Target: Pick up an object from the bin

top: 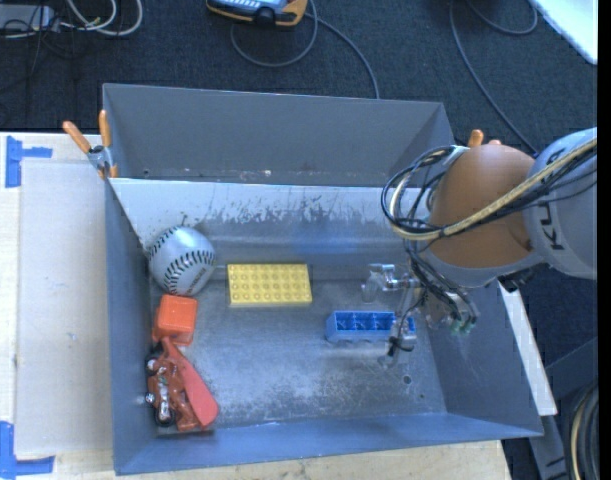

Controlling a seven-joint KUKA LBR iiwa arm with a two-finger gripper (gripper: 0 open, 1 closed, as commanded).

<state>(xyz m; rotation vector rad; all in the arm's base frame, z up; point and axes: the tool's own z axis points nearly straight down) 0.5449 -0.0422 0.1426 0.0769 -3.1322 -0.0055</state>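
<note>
My gripper (393,311) is low in the right part of the bin, under the orange cover of the wrist. Its fingers stand open, one fingertip (382,279) toward the back wall and the other toward the front. A small blue studded brick (357,326) lies flat on the bin floor, and its right end reaches in between the fingers. Whether the fingers touch the brick I cannot tell. A flat yellow studded plate (270,284) lies further left, apart from the gripper.
At the left wall lie a grey-white baseball (181,258), an orange block (176,318) and a red tool with metal parts (182,393). The arm and its cables hang over the bin's right rim.
</note>
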